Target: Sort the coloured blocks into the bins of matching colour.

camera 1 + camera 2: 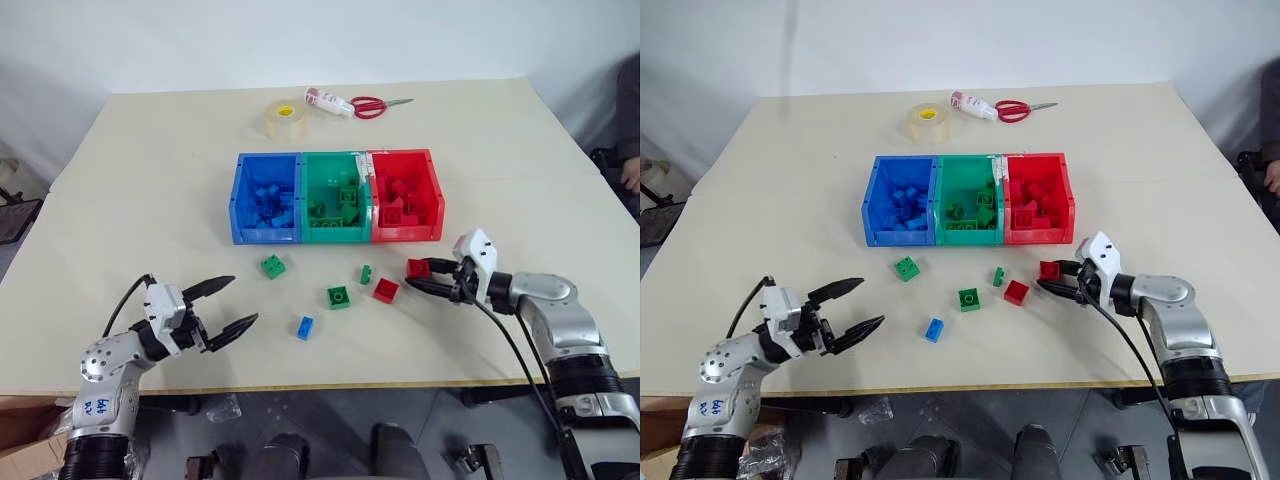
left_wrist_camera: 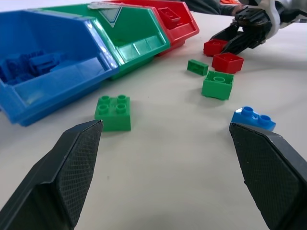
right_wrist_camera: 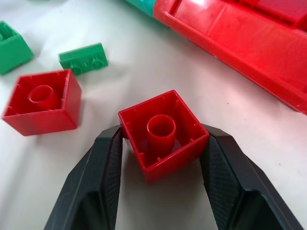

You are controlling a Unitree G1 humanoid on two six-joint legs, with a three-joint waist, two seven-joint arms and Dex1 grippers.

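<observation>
On the tabletop, head view: blue, green and red bins [image 1: 336, 236] in a row; loose blocks [image 1: 338, 297] lie in front of them.
Left wrist view: left gripper [image 2: 168, 143] jaws spread wide, released, green block [image 2: 113, 111] ahead.
Right wrist view: right gripper [image 3: 163, 148] jaws clasp a red block [image 3: 163, 134] beside the red bin.

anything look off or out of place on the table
Nothing damaged or spilled. Two red blocks lie upside down, hollow side up: one between the right pincer's fingers, one beside it. A small green block lies on its side.
</observation>
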